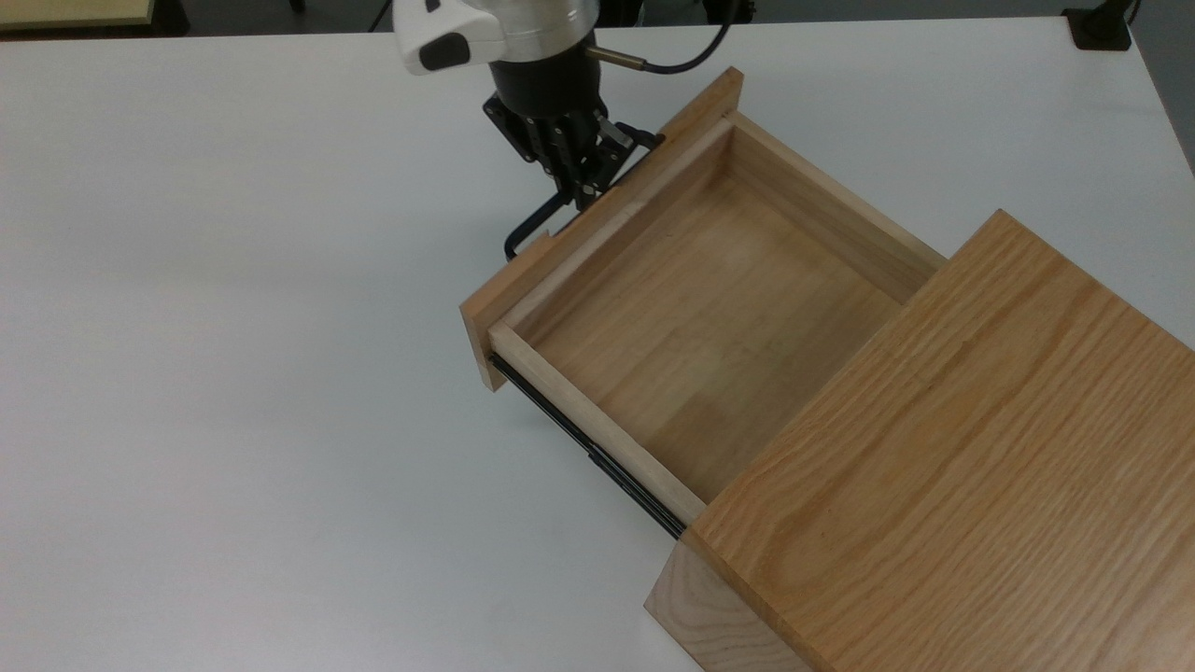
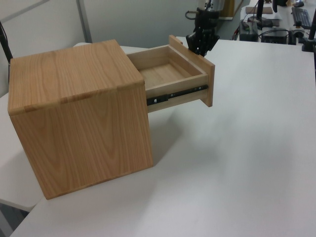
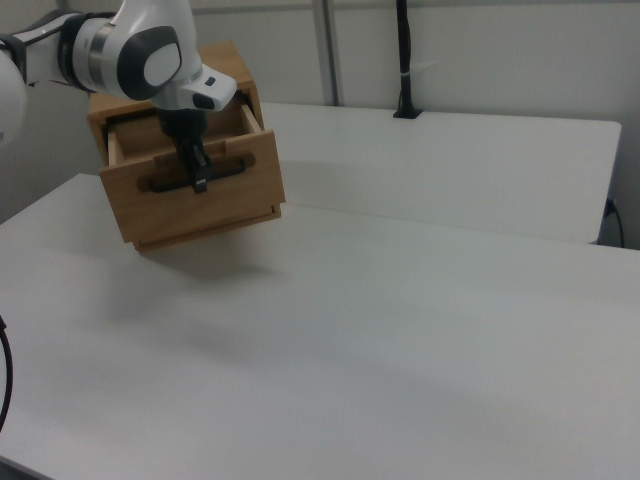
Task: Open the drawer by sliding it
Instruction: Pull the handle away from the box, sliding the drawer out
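Standing pulled well out of its casing (image 1: 943,448), the drawer (image 1: 691,317) shows its bare light-wood floor, with a black side rail (image 2: 175,95) exposed along the side in the left view. Its flat front panel (image 3: 195,190) faces the open table (image 1: 233,373), toward the top view's upper left. The thin black handle (image 1: 527,229) sticks out from that panel. The gripper (image 1: 581,194) is clenched on the handle, gripping the bar near its middle as the right view shows, its dark fingers (image 3: 197,170) pointing down over the panel. The oak-grained casing sits at the top view's lower right, on the white table.
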Robot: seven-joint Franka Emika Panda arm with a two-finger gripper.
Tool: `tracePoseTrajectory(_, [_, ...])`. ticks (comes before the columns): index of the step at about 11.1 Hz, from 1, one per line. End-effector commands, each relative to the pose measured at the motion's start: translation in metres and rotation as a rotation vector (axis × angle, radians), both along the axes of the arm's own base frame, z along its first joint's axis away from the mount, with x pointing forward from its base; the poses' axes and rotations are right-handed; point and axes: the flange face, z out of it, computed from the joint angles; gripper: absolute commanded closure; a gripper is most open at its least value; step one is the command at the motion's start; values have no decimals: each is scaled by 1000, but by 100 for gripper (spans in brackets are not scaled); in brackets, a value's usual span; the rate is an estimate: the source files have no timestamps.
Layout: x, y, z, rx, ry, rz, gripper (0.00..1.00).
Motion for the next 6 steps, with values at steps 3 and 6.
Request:
tracePoseTrajectory(3, [-20,-42,-10,-49,74,75,98])
tracePoseTrajectory(6, [-26,-58,-3,-56,70,67,40])
